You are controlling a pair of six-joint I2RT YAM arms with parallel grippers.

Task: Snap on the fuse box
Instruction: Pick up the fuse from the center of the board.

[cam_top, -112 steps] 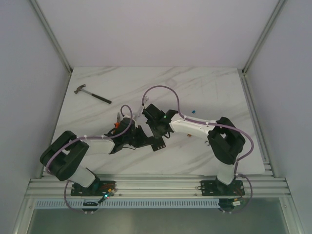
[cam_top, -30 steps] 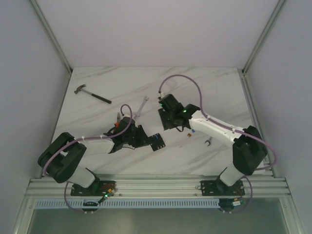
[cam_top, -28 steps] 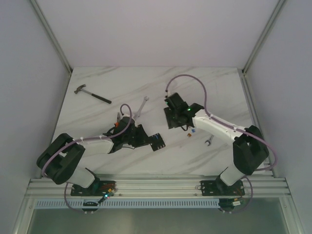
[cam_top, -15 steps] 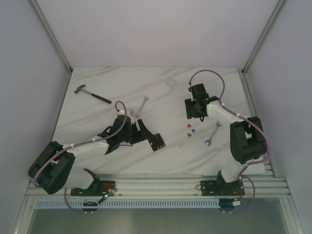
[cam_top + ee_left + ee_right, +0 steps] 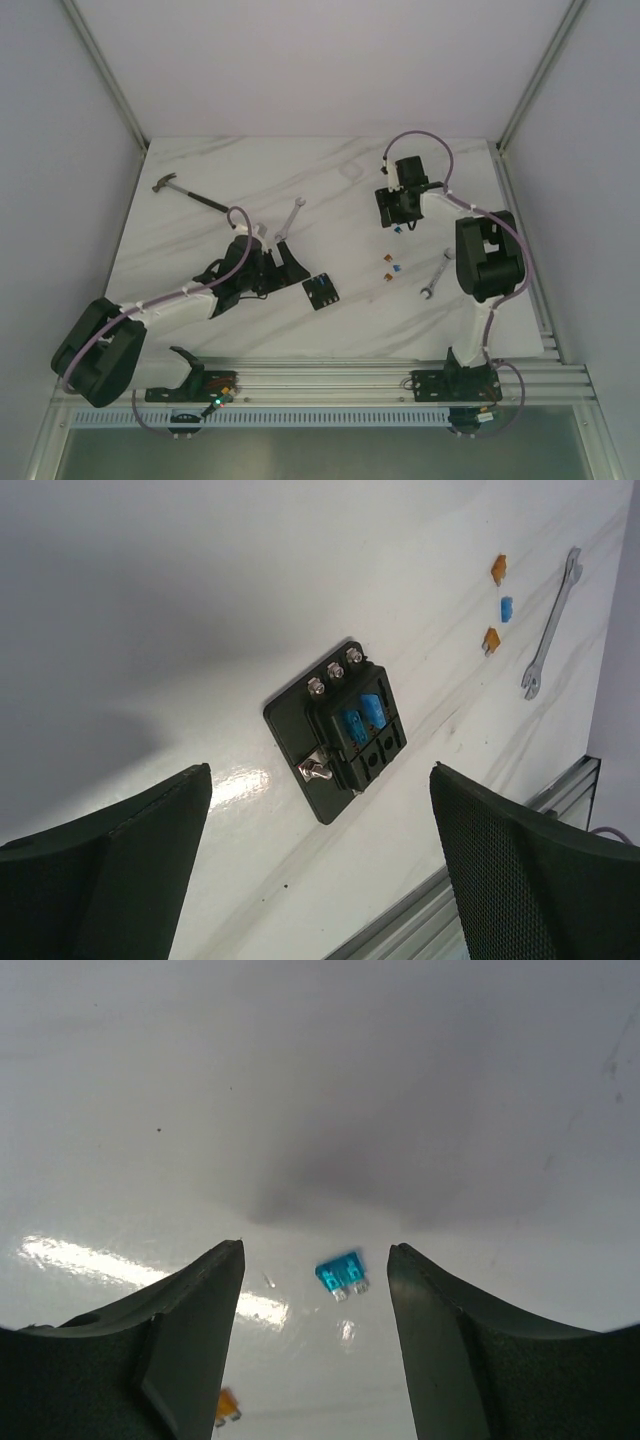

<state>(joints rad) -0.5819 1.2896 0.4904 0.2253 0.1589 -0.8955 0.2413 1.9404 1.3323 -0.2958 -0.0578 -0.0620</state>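
The fuse box (image 5: 320,291) is a small black block lying flat on the white marble table, touched by neither gripper. In the left wrist view the fuse box (image 5: 340,730) shows two blue fuses in its slots and a small metal toggle. My left gripper (image 5: 289,264) is open just left of it, and its fingers (image 5: 120,865) are wide apart with nothing between them. My right gripper (image 5: 393,212) is open at the far right of the table. It hovers over a loose blue fuse (image 5: 341,1273) that lies on the table.
Three loose fuses, amber (image 5: 388,261), blue (image 5: 397,268) and amber (image 5: 388,276), lie right of the box beside a small wrench (image 5: 437,274). A second wrench (image 5: 288,220) and a hammer (image 5: 185,193) lie farther back left. The aluminium rail (image 5: 560,780) runs along the near edge.
My left gripper opened, let go of the fuse box and drew back to the left. The right arm swung away to the far right and its jaws widened over the blue fuse.
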